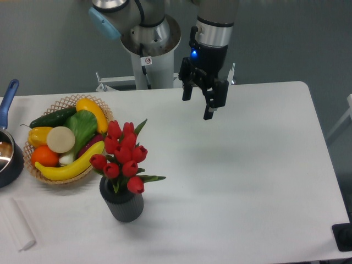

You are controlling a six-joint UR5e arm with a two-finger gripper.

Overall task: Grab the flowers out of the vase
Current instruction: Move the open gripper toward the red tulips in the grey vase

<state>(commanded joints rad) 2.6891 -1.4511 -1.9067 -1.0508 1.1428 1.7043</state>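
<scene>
End effector [198, 108], fingers apart and empty, above the worktop [247, 165], well apart from flowers [122, 154] in vase [122, 203]

A white worktop [242, 181] carries a ribbed dark vase [123, 204] at seven o'clock, a wicker basket [66, 102] at nine o'clock, a blue-handled saucepan [7, 155] at the far nine o'clock edge, and a white roll [17, 225] at eight o'clock.

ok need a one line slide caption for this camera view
Open gripper hovers above the table, up and right of the red flowers standing in their ribbed grey vase.
</scene>
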